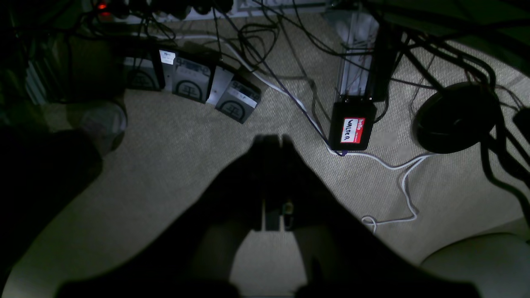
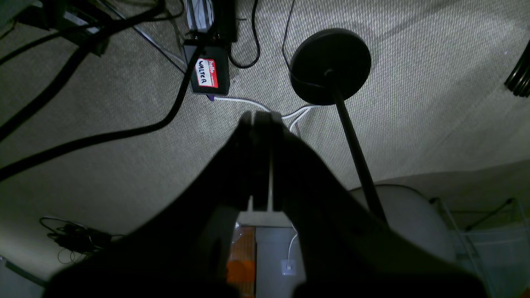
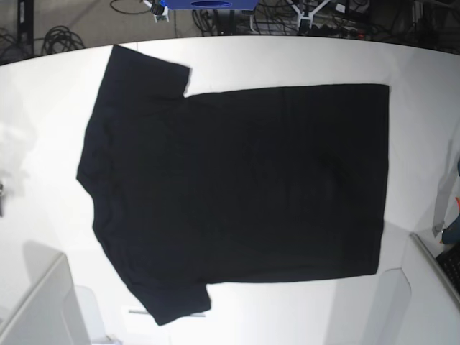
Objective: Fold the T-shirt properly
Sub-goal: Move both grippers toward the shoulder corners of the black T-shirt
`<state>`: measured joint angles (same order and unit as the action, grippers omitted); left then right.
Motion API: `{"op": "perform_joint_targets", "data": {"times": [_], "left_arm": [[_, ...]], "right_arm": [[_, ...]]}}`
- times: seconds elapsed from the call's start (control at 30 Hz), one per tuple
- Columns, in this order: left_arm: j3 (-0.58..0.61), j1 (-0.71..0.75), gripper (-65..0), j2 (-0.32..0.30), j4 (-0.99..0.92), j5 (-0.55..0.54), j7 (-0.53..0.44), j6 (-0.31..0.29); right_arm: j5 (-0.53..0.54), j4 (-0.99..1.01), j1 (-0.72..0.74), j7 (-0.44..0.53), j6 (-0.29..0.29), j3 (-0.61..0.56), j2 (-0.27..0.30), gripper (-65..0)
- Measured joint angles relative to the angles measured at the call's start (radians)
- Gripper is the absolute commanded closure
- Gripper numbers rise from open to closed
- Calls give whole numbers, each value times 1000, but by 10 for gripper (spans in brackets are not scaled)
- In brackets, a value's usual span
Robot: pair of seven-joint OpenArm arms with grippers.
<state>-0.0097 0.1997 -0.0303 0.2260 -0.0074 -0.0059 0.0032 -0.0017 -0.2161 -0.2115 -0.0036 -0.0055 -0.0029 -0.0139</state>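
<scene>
Only the base view showed the T-shirt [image 3: 237, 190]: it lay spread flat on the white desk [image 3: 287, 61], plain black side up, with its collar end and both short sleeves toward that view's left and its straight hem toward the right. No print showed on the cloth. Neither arm appeared in that view.

The two wrist views showed none of this, only dim carpeted floor [image 1: 178, 165] below. In the left wrist view the left pincer [image 1: 273, 142] was a dark silhouette with its jaws pressed together and nothing between them. Beyond it lay a black box with a red "hello" name sticker [image 1: 352, 129], white cable [image 1: 397, 165], and a round black stand base [image 1: 455, 118].

The right wrist view showed the right pincer [image 2: 261, 118] likewise closed and empty, over the same sticker box [image 2: 209, 74] and a black stand base with its pole [image 2: 331, 66].
</scene>
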Motion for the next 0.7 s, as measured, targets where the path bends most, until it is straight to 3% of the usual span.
{"op": "perform_joint_targets", "data": {"times": [0.3,0.7], "left_arm": [[0,22,0,0,3,0,-81,0],[0,47,0,0,-3,-1,-56,0]], "right_arm": [[0,2,0,0,0,0,0,0],[0,2,3,1,0,0,0,0]]}}
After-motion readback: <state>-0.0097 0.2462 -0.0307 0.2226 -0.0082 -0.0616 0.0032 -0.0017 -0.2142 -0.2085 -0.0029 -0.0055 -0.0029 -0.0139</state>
